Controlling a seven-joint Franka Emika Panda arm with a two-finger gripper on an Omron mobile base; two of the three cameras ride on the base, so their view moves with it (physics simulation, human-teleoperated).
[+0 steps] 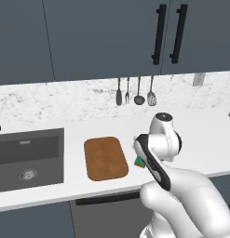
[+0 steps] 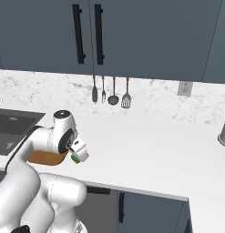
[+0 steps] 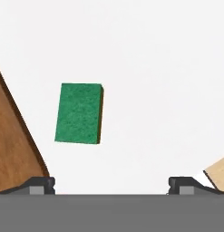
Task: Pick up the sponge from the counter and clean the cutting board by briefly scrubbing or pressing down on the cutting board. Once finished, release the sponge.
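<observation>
The sponge [image 3: 79, 113] lies green side up on the white counter [image 3: 154, 68], just right of the brown cutting board [image 3: 13, 149]. My gripper [image 3: 111, 183] hovers over the sponge, open, with its two fingertips set wide apart and nothing between them. In the left base view the cutting board [image 1: 105, 158] lies flat next to the sink, and a corner of the sponge [image 1: 138, 162] peeks out from behind my arm. In the right base view my hand [image 2: 79, 148] hangs right over the sponge [image 2: 78, 158], and my arm hides most of the board [image 2: 43, 158].
A dark sink basin [image 1: 28, 158] is recessed left of the board. Several utensils [image 1: 135, 93] hang on the backsplash under dark cabinets. A metal vessel [image 2: 223, 132] stands at the far right. A pale tan corner [image 3: 217, 174] shows at the hand view's lower right.
</observation>
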